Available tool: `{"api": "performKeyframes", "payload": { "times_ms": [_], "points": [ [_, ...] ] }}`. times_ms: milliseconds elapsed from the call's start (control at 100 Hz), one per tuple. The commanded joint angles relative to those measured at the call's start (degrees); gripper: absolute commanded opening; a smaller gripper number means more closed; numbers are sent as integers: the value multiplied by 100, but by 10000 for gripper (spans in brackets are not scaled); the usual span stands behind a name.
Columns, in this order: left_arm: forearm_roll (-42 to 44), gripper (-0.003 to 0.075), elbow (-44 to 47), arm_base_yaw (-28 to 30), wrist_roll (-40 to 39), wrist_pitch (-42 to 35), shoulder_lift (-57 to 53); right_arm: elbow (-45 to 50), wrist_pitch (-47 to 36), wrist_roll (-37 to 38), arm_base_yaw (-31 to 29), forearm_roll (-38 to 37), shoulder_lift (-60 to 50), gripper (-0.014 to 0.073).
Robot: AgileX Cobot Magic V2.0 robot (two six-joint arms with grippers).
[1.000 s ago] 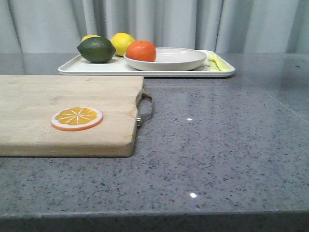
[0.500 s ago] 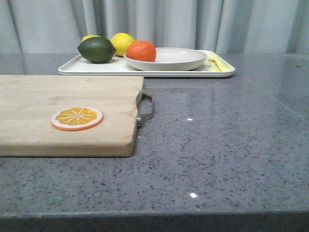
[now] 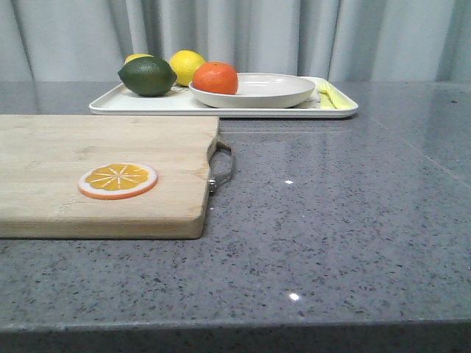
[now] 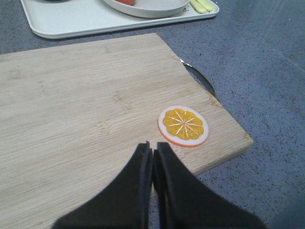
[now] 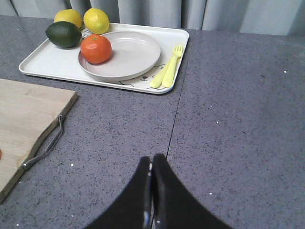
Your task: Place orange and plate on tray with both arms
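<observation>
The orange rests on the left side of the beige plate, and the plate sits on the white tray at the back of the table. They also show in the right wrist view: the orange, the plate, the tray. My left gripper is shut and empty above the wooden cutting board. My right gripper is shut and empty above the bare grey table, well short of the tray. Neither gripper shows in the front view.
A dark green lime and two yellow lemons lie on the tray's left part; a yellow fork and spoon lie at its right end. A flat orange slice disc lies on the cutting board, whose metal handle points right.
</observation>
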Motion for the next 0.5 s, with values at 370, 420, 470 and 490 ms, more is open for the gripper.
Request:
{"api": "performKeyframes", "payload": {
  "times_ms": [370,420,470,490],
  "points": [
    [-304,-19,370,8,42,-290,-1378,1771,-1309,-64,-13,-11,-1192,-68],
    [-304,-19,381,8,42,-207,-1463,1820,-1321,-64,-13,-11,-1192,-68],
    [-304,-19,381,8,42,-156,-1518,1831,-1311,-64,-13,-11,-1192,-68],
    [-304,-19,381,8,42,-149,-1526,1831,-1293,-64,-13,-11,-1192,-68]
  ]
}}
